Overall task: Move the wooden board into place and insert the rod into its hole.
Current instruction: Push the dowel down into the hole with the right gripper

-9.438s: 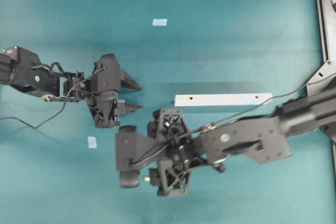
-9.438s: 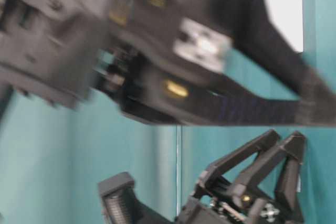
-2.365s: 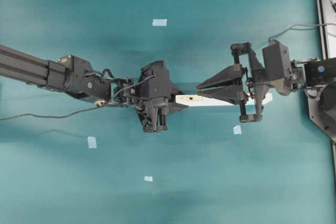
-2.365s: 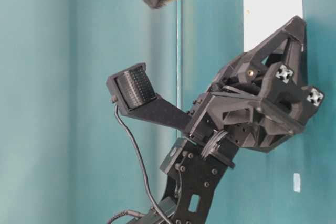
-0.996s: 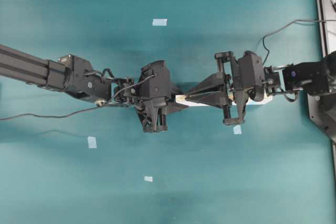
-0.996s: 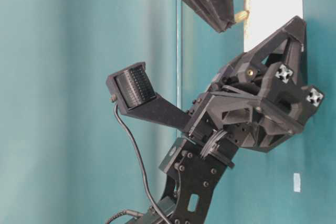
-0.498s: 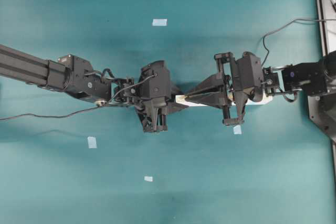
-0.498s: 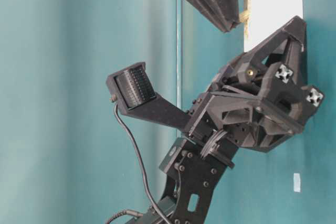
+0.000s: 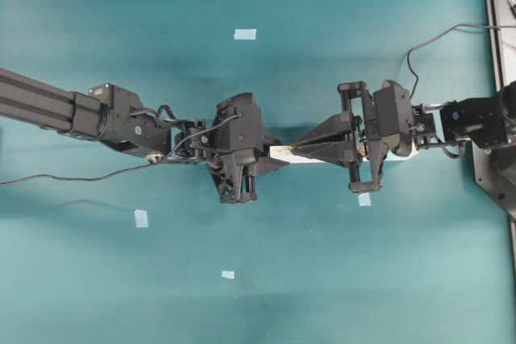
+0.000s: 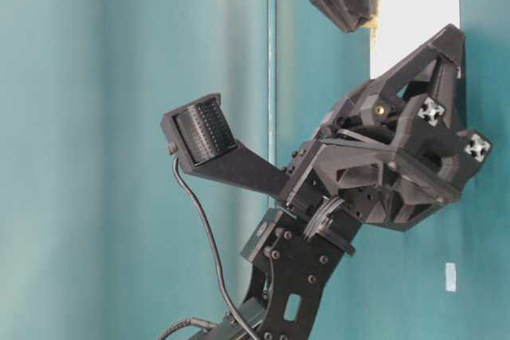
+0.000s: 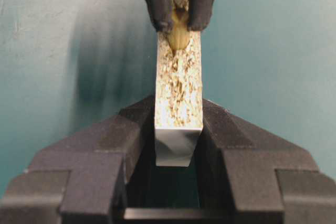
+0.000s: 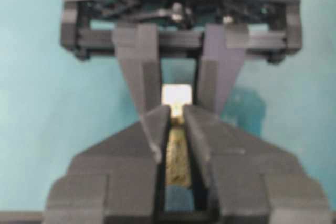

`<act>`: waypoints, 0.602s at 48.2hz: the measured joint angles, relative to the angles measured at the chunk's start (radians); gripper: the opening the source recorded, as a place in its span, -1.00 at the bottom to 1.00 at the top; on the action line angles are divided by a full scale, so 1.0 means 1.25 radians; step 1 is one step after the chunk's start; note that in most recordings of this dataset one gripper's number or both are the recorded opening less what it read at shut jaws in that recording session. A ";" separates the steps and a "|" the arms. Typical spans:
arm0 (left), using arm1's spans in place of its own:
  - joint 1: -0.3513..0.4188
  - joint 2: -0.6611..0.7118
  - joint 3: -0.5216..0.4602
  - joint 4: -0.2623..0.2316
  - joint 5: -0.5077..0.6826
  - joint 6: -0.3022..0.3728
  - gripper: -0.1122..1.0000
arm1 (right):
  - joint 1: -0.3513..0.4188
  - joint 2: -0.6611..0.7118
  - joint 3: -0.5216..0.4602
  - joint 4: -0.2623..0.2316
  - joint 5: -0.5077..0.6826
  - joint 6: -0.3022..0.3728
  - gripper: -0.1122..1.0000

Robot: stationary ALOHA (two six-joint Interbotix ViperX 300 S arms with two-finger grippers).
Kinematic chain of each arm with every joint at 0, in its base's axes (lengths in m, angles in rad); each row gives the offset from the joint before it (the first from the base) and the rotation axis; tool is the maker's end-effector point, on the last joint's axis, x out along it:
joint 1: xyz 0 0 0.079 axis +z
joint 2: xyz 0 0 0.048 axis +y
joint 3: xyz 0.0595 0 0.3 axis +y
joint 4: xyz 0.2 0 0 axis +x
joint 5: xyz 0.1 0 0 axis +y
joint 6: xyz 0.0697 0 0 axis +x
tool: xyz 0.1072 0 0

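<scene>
The wooden board [image 11: 178, 85] — left gripper [image 11: 178, 145] clamps its end; right gripper [image 11: 179, 17] pinches the rod [image 11: 179, 34], seemingly at the hole.

Even, bright light; soft shadows; right wrist view slightly blurred.

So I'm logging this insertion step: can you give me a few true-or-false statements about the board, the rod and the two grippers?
1. The left gripper clamps one end of the wooden board. True.
2. The right gripper is empty. False: it pinches the rod.
3. The rod's tip is at the board's top face. True.
4. The board stands upright on the table. False: it lies level between the grippers.
</scene>
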 measured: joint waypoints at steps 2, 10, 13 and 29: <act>0.000 0.000 -0.001 0.001 0.000 0.000 -0.41 | 0.001 -0.001 0.002 0.001 0.000 0.000 -0.61; 0.000 0.000 0.000 0.001 0.001 0.000 -0.42 | 0.001 0.000 0.005 0.002 0.004 0.000 -0.61; 0.000 0.000 0.000 0.000 0.001 0.000 -0.42 | 0.001 -0.001 0.005 0.002 0.021 0.002 -0.61; 0.000 0.000 0.000 0.001 0.001 0.000 -0.42 | 0.001 -0.039 -0.001 0.001 0.153 0.004 -0.61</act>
